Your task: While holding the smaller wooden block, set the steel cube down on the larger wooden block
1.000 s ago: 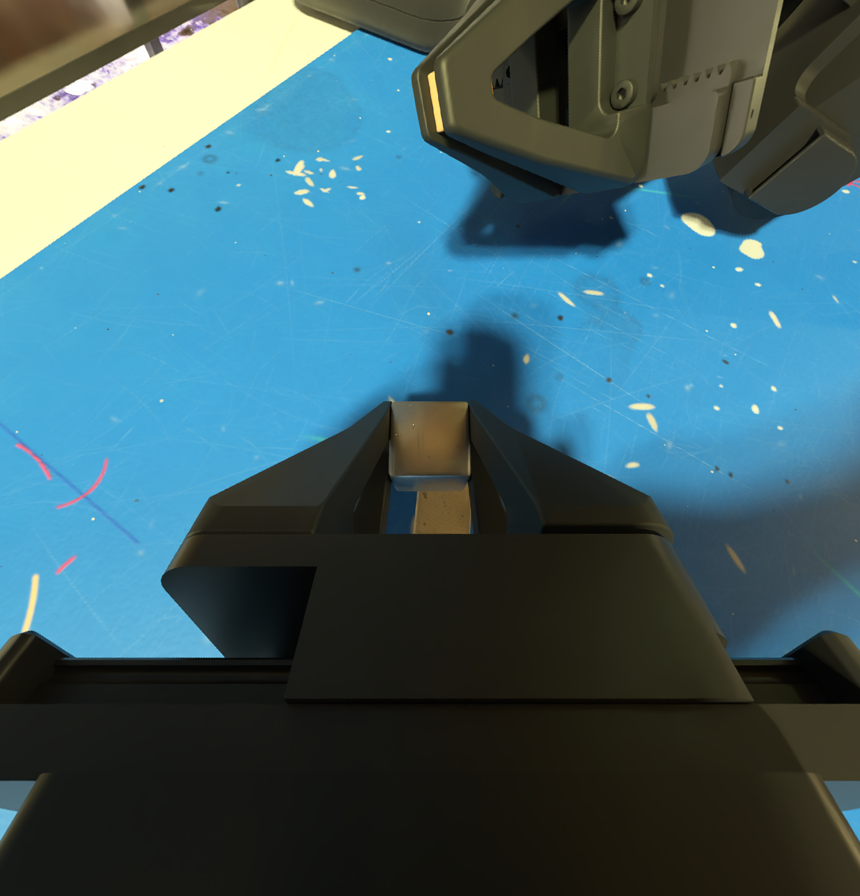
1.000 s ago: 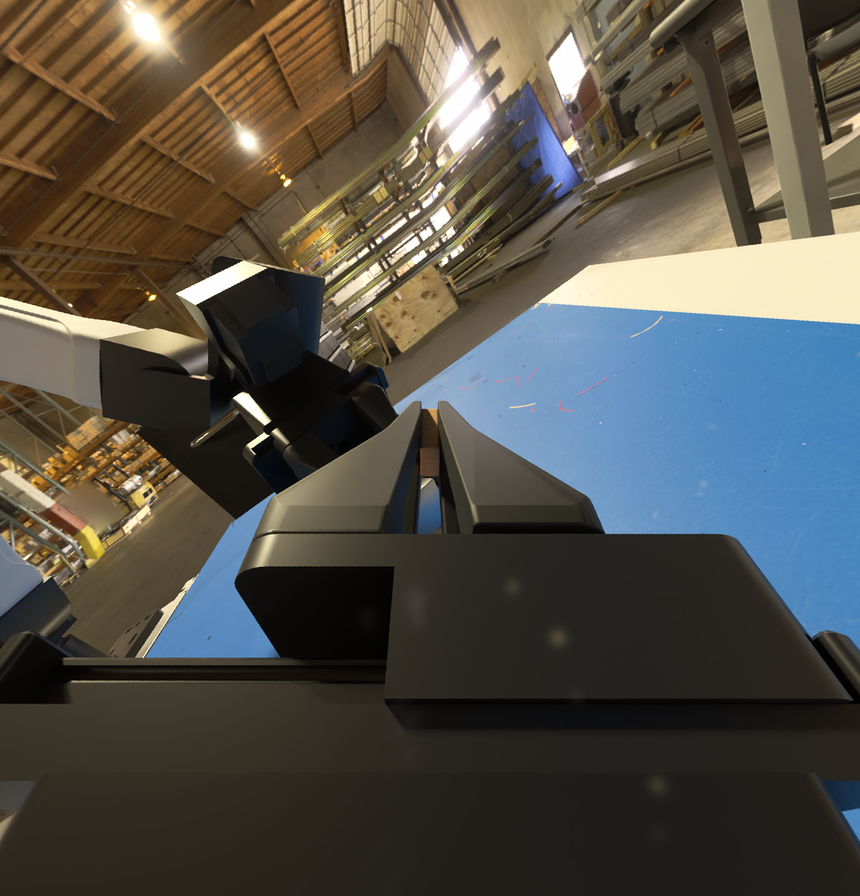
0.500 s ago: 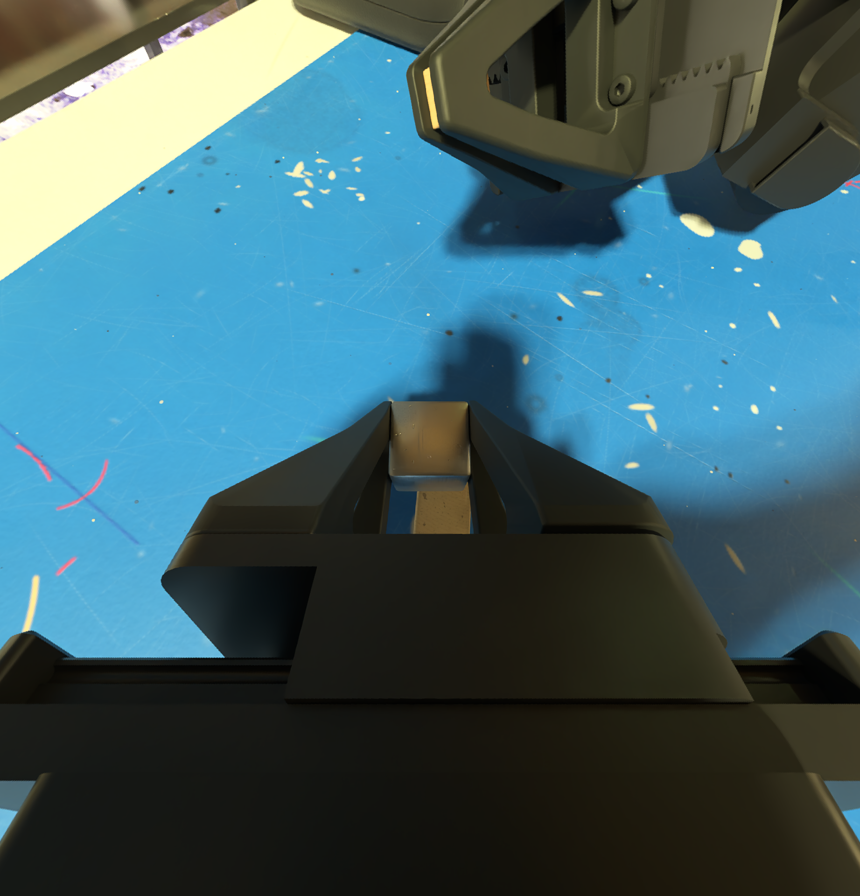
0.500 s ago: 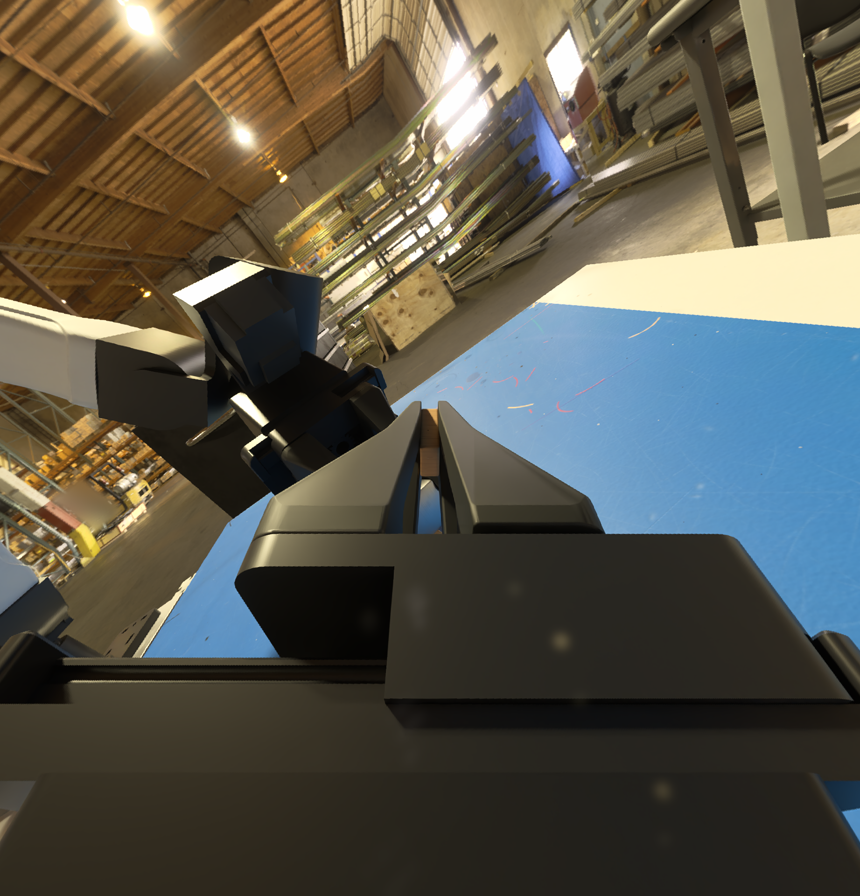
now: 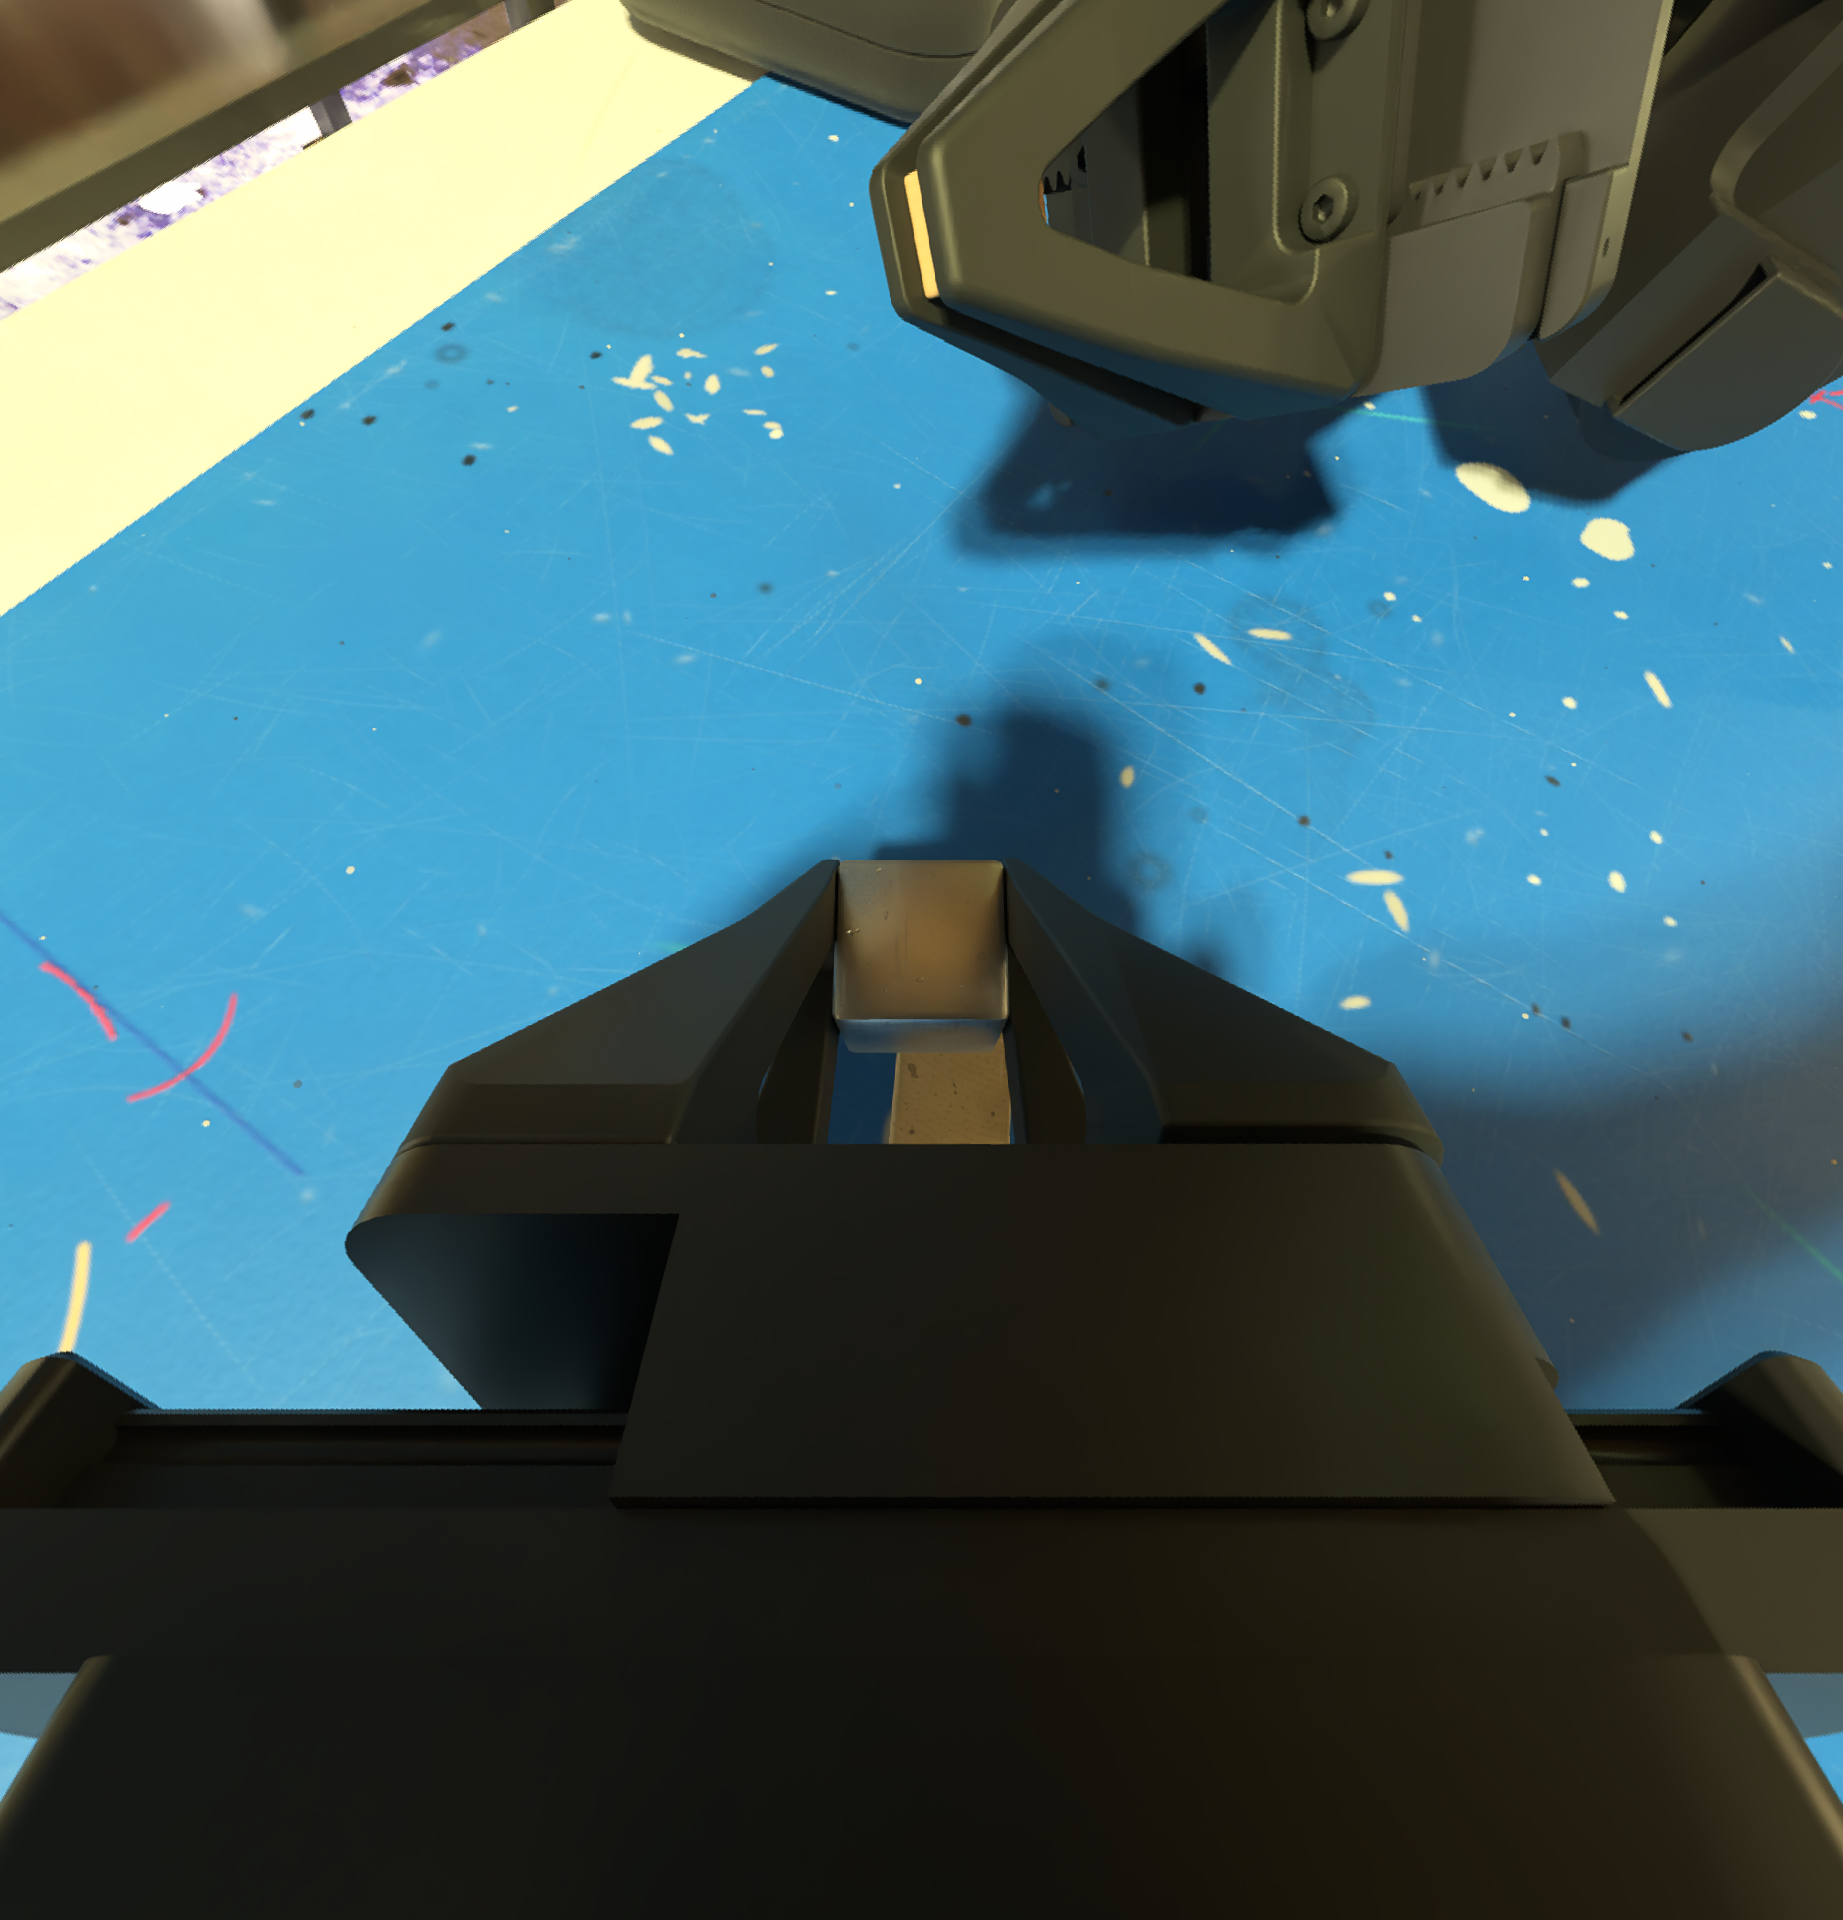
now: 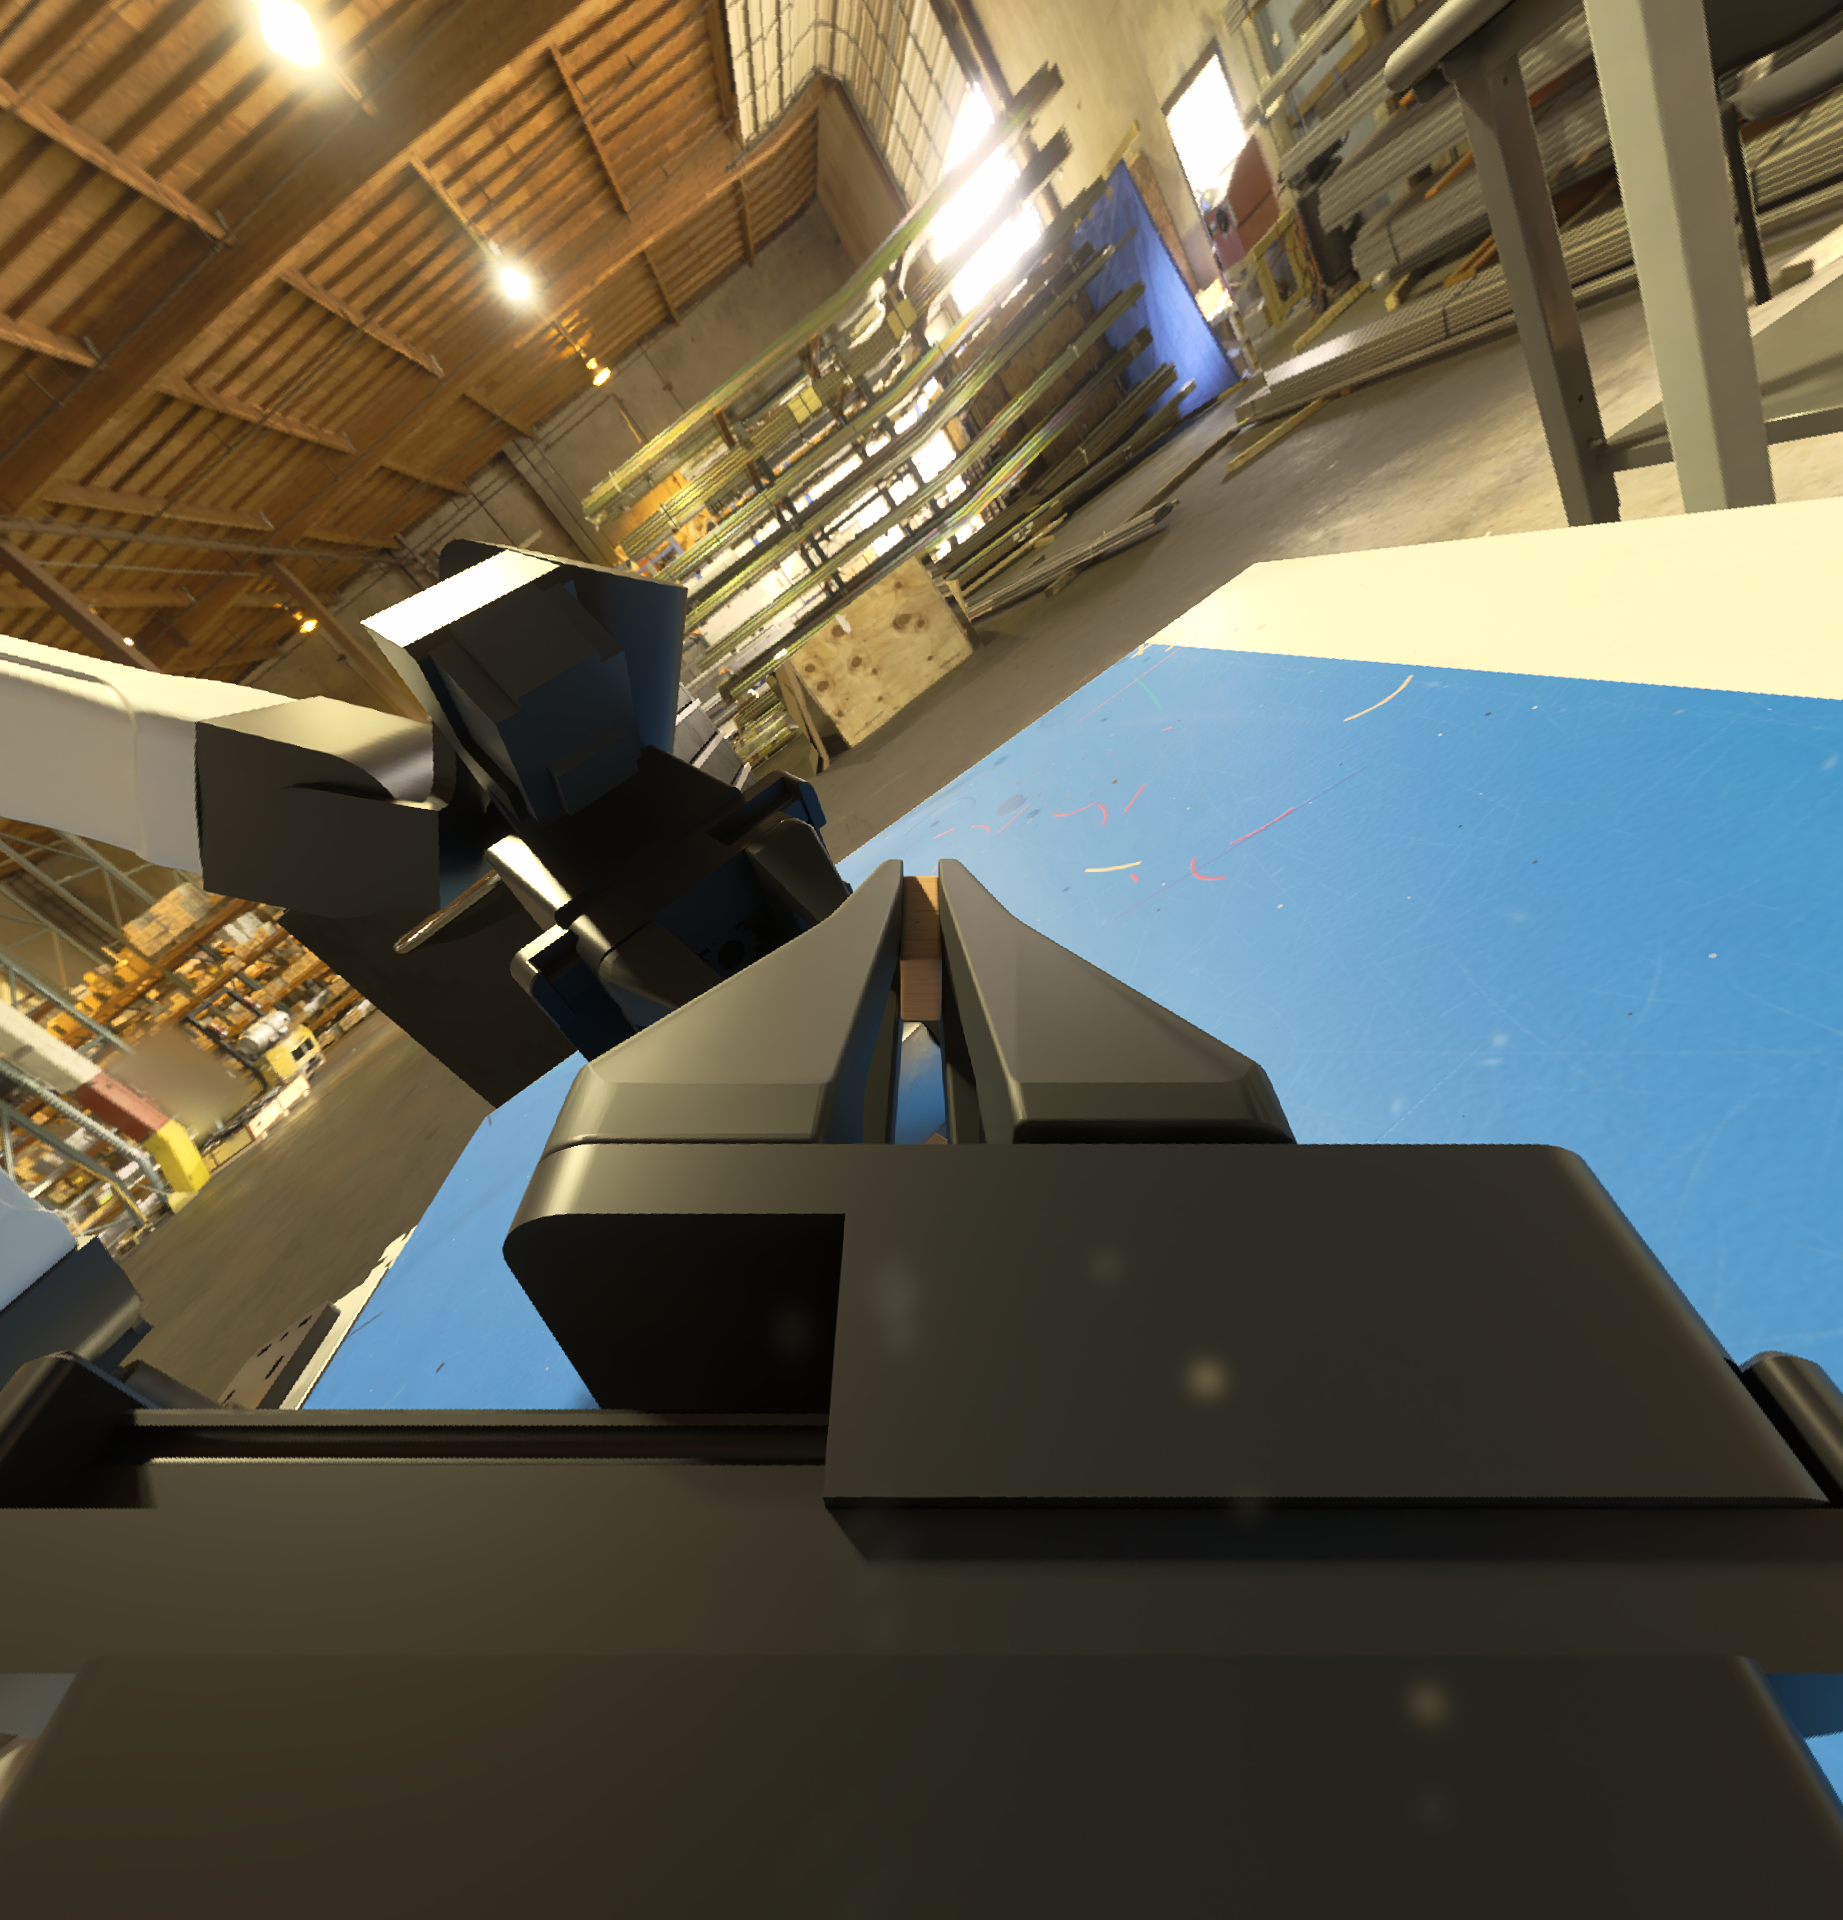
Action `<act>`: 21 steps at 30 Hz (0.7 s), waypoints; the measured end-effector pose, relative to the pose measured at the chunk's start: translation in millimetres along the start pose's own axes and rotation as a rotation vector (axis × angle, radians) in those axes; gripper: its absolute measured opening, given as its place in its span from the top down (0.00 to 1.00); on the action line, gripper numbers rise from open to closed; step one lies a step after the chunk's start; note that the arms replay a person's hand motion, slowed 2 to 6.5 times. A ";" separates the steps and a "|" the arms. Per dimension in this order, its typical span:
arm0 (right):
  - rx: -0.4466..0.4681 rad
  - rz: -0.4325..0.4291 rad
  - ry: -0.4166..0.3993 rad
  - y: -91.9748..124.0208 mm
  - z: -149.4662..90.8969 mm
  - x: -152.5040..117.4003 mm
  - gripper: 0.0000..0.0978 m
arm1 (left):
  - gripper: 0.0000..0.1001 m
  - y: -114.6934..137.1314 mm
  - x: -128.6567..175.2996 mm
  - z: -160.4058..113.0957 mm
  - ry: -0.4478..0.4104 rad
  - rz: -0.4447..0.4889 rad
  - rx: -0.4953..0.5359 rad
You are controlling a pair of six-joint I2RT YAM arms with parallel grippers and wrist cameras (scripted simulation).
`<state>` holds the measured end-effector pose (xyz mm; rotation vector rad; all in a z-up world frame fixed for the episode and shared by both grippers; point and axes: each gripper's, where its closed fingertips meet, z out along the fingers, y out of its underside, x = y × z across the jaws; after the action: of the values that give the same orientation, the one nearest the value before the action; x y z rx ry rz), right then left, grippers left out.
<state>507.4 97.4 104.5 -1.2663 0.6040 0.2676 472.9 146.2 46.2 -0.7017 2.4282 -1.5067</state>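
- The left pincer [image 5: 919,940] is clamped on the steel cube [image 5: 919,951], which sits at the very tips of its two fingers, held above the blue bench [image 5: 397,727].
- Straight below the cube, at 6 o'clock from it in the left wrist view, a strip of pale speckled wood [image 5: 948,1099] shows through the gap between the fingers. I judge this to be the larger wooden block, though most of it is hidden by the pincer body, so its long axis cannot be told.
- That strip sits toward the right finger, with blue bench showing at its left; the cube may be slightly off-centre over it, and whether they touch cannot be told.
- The right pincer [image 6: 921,940] is closed on the smaller wooden block [image 6: 919,951], a thin brown sliver between nearly shut fingers, raised off the bench and tilted upward.
- In the left wrist view the right pincer hangs at 1 o'clock, well apart from the cube.
- The left arm is the one over the target; judging from this, the coming move is a short straight descent, then release.
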 end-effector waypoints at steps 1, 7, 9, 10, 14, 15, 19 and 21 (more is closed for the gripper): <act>0.000 0.000 0.000 0.0 0.0 0.0 0.94 | 0.75 0.0 0.0 0.1 0.000 0.000 0.000; 0.000 -0.001 0.000 0.0 0.0 0.0 0.94 | 0.75 -0.1 0.3 0.5 0.001 0.000 0.000; 0.000 -0.001 0.000 0.0 0.0 0.0 0.94 | 0.75 -0.1 0.4 0.6 0.001 0.001 0.000; 0.000 -0.001 0.000 0.1 0.0 0.0 0.94 | 0.75 -0.1 0.4 0.6 0.001 0.001 0.000; -0.001 -0.001 0.000 0.2 -0.1 0.0 0.94 | 0.75 -0.3 0.6 0.9 0.002 0.001 0.000; -0.001 -0.001 0.001 0.3 -0.1 0.0 0.94 | 0.75 -0.3 0.7 1.0 0.002 0.001 0.000; -0.001 -0.001 0.001 0.4 -0.2 0.1 0.94 | 0.75 -0.6 0.8 1.2 0.003 0.002 0.000; -0.001 -0.001 0.001 0.4 -0.2 0.1 0.94 | 0.75 -0.7 0.9 1.3 0.003 0.002 0.000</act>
<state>507.2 97.3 104.1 -1.2674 0.6042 0.2670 472.9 144.4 46.2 -0.6970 2.4303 -1.5081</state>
